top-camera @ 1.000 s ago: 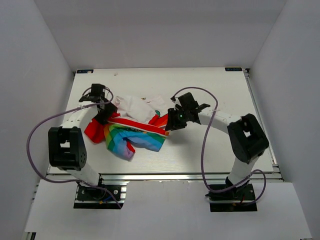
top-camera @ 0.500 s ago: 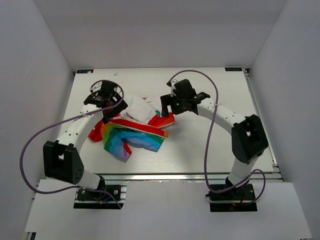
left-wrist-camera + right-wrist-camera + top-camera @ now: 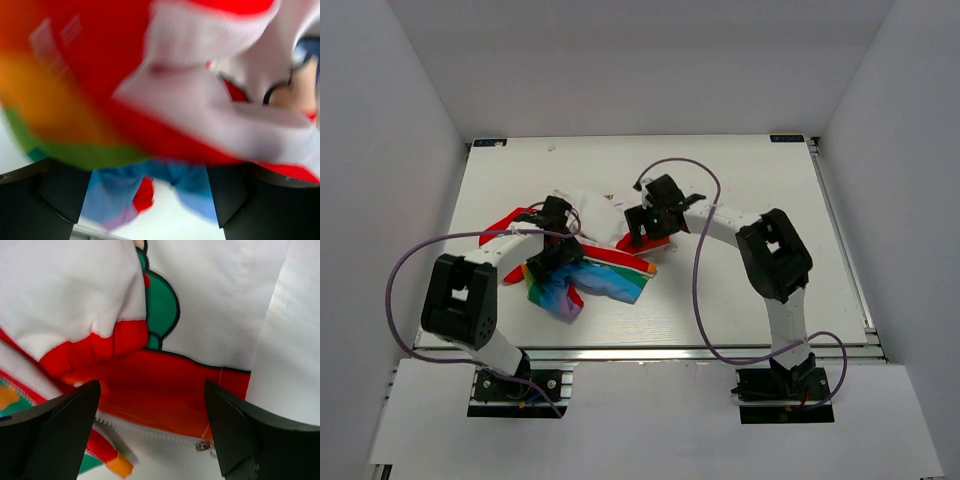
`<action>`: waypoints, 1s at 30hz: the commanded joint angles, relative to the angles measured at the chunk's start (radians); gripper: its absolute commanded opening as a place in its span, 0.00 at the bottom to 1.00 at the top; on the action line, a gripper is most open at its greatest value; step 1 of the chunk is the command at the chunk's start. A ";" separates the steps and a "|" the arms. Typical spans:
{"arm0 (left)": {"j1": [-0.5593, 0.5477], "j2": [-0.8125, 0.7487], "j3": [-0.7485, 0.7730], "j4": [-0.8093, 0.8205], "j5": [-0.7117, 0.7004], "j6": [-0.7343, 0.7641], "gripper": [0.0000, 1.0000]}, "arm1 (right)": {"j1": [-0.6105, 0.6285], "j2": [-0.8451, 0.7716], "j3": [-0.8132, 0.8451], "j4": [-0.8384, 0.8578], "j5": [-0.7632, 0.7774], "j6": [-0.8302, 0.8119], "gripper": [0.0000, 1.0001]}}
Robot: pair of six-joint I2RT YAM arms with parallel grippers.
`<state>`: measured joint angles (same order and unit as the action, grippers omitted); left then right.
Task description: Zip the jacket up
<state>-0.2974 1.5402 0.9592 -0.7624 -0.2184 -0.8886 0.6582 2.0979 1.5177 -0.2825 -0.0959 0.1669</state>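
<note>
**Desk:** Where does the jacket (image 3: 605, 278) lie?

**Photographer:** Crumpled on the table (image 3: 750, 290), left of centre. The white body is on the far side, the rainbow panel is toward the arms, and a red flap sticks out to the left. It is in a heap, not laid flat.

**Desk:** And the arms?

**Photographer:** Both are down on it. The left gripper (image 3: 552, 266) is at the rainbow end. Its wrist view is a blur of red, white and rainbow cloth, with the jaws standing wide and cloth bulging between them. Whether they have any purchase on it I cannot tell. The right gripper (image 3: 638, 234) hangs over the red hem at the heap's right edge, jaws apart and nothing between them.

**Desk:** Any sign of the zip?

**Photographer:** Yes, in the right wrist view. A run of white teeth (image 3: 145, 431) follows the red band, and the small metal slider (image 3: 202, 445) sits at its end, just beside the right finger (image 3: 235, 430). Only one row of teeth shows.

**Desk:** So how far along is it?

**Photographer:** Early, by my reading. The front looks open, no teeth are joined, and the slider is untouched. The front still has to be spread out, the two edges brought together, the slider seated and then drawn up the full length.
</note>
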 commanded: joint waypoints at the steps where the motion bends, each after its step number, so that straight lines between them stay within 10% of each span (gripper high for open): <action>1: -0.002 0.101 0.078 0.120 -0.041 0.023 0.98 | 0.017 -0.117 -0.202 0.061 0.005 0.064 0.89; 16: -0.355 0.575 0.681 0.100 -0.108 0.373 0.98 | 0.350 -0.625 -0.867 0.111 0.152 0.433 0.89; 30: -0.353 0.161 0.331 -0.141 -0.345 0.030 0.98 | 0.261 -0.882 -0.674 -0.280 0.524 0.410 0.89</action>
<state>-0.6464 1.8023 1.3197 -0.8055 -0.4820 -0.7456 0.9550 1.2343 0.7731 -0.4511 0.3161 0.5728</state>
